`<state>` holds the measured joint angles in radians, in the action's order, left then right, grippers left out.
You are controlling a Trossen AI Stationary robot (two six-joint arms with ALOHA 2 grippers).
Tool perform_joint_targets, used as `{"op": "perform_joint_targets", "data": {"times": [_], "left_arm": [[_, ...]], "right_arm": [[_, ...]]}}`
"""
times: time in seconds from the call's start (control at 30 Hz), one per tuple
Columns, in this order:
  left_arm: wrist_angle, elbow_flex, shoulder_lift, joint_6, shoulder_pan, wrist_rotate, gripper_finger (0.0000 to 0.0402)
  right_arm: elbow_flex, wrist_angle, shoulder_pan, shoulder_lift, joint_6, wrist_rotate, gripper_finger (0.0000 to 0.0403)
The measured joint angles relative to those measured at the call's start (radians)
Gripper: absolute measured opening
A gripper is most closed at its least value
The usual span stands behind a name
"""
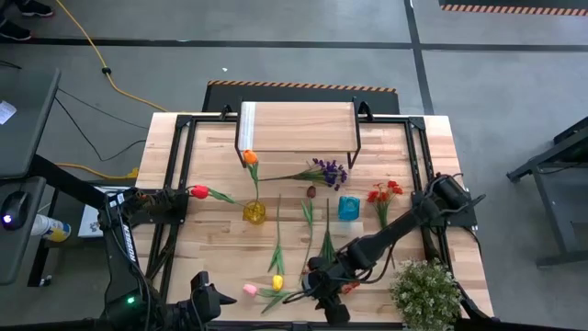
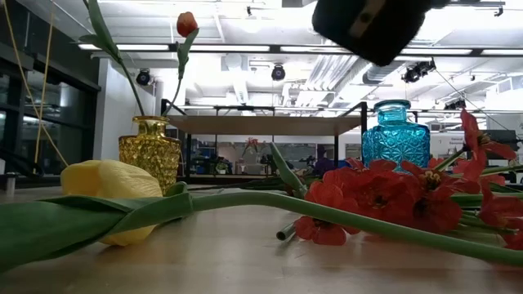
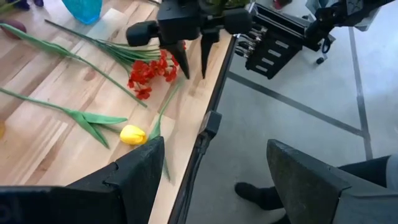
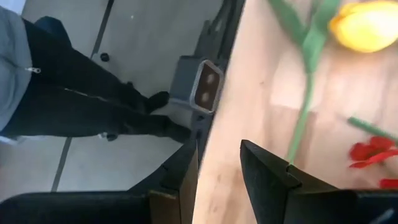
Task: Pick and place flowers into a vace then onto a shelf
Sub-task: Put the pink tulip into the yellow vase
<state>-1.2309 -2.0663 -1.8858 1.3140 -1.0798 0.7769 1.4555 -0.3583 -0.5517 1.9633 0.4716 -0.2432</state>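
A: What sits on the light butcher-block wooden table (image 1: 423, 156)?

B: Take the low wood-topped black-legged shelf (image 1: 299, 124) as landmark. Near it stand a yellow glass vase (image 1: 254, 211) and a blue glass vase (image 1: 348, 208).

A: And farther off?

B: Loose green-stemmed flowers (image 1: 308, 221) and a bushy green potted plant (image 1: 425, 292).

We see our right arm stretched low across toward the near edge, its right gripper (image 1: 323, 296) pointing down with fingers (image 3: 185, 61) slightly parted, holding nothing; our left gripper (image 1: 204, 299) waits nearby, fingers (image 3: 140, 171) spread wide.
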Motion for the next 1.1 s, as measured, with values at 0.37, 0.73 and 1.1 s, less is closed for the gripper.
{"op": "perform_joint_targets", "data": {"times": [0.37,0.73,1.1], "left_arm": [[-0.021,0.0,0.0,0.001,0.0,0.004,0.0317],[-0.061,0.0,0.0,0.004,0.0,0.014,0.0317],[-0.082,0.0,0.0,0.008,0.0,0.014,0.0317]], "right_arm": [[0.001,0.04,0.064,0.02,-0.008,-0.019,0.0113],[0.006,0.117,0.066,0.073,-0.001,-0.037,0.0112],[0.003,0.107,0.067,0.132,0.026,-0.057,0.0112]]}}
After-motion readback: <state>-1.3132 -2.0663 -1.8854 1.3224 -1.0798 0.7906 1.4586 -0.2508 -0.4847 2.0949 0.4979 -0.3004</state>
